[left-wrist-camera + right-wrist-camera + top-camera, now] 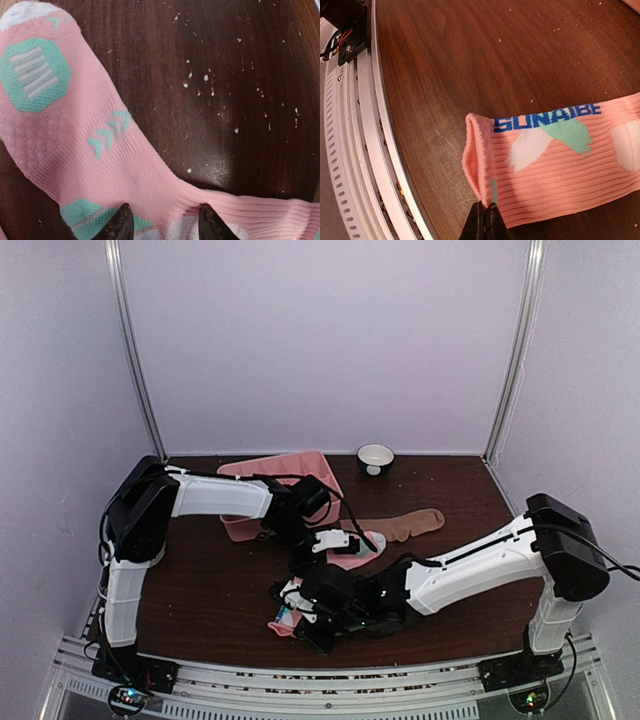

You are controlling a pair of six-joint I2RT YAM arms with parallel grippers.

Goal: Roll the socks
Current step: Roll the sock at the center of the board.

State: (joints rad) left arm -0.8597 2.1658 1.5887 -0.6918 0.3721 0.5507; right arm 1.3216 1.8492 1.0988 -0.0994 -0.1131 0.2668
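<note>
The pink sock [358, 554] with teal and white patches lies stretched across the dark table, from the middle toward the near edge. In the left wrist view its foot part [75, 125] fills the left side. My left gripper [166, 225] stands over it with its fingertips [120, 225] apart, pressed onto the fabric near the heel, which wrinkles at the right tip. My right gripper [486, 222] is shut on the edge of the cuff [480, 160], beside the blue lettering, and the cuff is folded over. The tan-brown sock [405, 525] lies flat further back, to the right.
A pink plastic tray [285, 472] stands at the back left, partly under my left arm. A small dark bowl with a white inside [375, 457] sits at the back wall. The metal rail [350, 150] at the table's near edge runs close to the cuff.
</note>
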